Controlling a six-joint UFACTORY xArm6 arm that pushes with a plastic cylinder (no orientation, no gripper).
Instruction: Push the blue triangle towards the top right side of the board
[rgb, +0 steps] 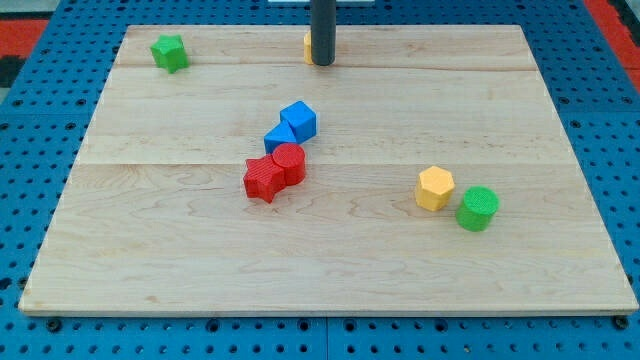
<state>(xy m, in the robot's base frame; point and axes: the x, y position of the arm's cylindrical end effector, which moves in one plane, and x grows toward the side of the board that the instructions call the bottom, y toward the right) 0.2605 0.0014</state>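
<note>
Board (150, 260): pale wood, sits on a blue pegboard base, most of the surface bare.

Landmark = blue cube (299, 120), roughly mid-board. Everything below is placed off it.

Blue triangle (279, 138): touching the cube on its lower-left side, partly hidden by the red cylinder, so the shape is hard to confirm. Red cylinder (289, 162) sits just below the cube, touching the triangle's lower edge. Red star (262, 180) is lower-left of the cube, pressed against the cylinder. The four form one tight cluster.

Yellow hexagon (435, 187): well to the lower right of the cube, with green cylinder (478, 208) just beside it, further right. Green star (169, 52): far up-left of the cube, near the board's top-left corner. Yellow block (308, 43): straight up from the cube at the top edge, mostly hidden behind the rod; shape unclear.

The arm's rod ends at my tip (321, 62), well above the cube and slightly right, touching no cluster block. No gripper fitted, so nothing to open, close or grip.

Step judged: approach, push not started. The triangle lies below and left of the tip, with the cube between. Next move likely needs the tip routed round the cluster to the triangle's lower-left side, then driven up-right. Risk: the cube sits in the push path and the red blocks crowd the entry side.
</note>
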